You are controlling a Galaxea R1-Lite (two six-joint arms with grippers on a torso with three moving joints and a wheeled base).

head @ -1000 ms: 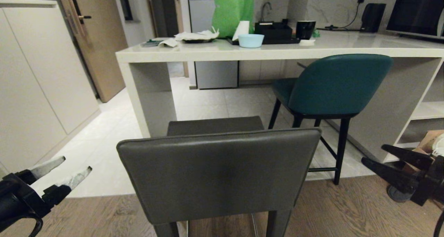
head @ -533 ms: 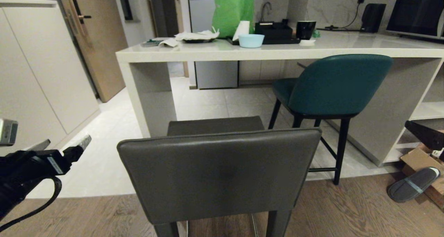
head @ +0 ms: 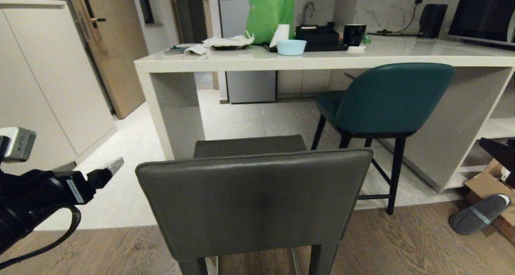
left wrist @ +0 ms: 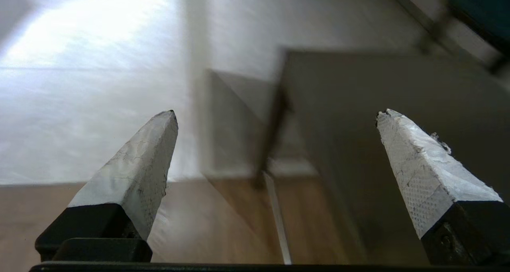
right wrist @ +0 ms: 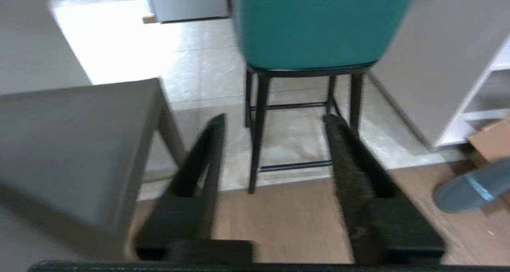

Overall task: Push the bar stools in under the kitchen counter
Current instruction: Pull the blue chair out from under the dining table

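The dark grey bar stool [head: 253,202] stands in the foreground on the wood floor, its square back towards me, out from the kitchen counter [head: 322,59]. The teal bar stool [head: 392,98] stands further right with its seat partly under the slab. My left gripper [head: 90,167] hovers open to the left of the grey stool's back, apart from it; the left wrist view shows its fingers [left wrist: 275,114] wide, with the grey stool [left wrist: 398,104] ahead. My right gripper [head: 499,152] shows at the right edge. In the right wrist view it [right wrist: 275,120] is half closed and empty, facing the teal stool [right wrist: 314,25].
A tall cream cabinet [head: 48,85] and a wooden door [head: 112,45] line the left side. A grey slipper [head: 478,218] and a cardboard box [head: 487,182] lie on the floor at the right by the shelf cubbies. A light blue bowl [head: 291,47] and a microwave [head: 485,15] sit on the counter.
My left gripper has risen and moved right towards the grey stool's back. My right gripper has lifted and swung out to the right edge, uncovering the slipper. Neither stool has moved.
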